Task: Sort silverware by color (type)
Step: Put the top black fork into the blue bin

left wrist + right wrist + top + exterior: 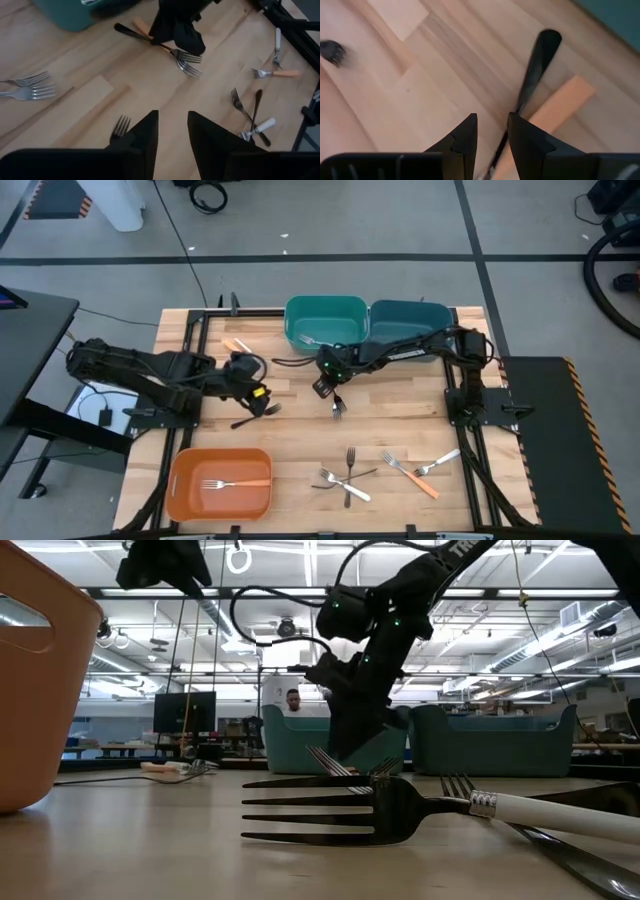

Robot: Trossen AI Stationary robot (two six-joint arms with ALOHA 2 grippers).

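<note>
Under right claw, crossed forks' tines hidden.

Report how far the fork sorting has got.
Done: one orange-handled fork lies in the orange bin, and a pale fork shows in the left teal bin.

In hand: the right gripper hangs over a crossed black and orange pair; the left gripper is above a dark fork. Neither holds anything.

Left: the forks scattered at the table's near edge.
</note>
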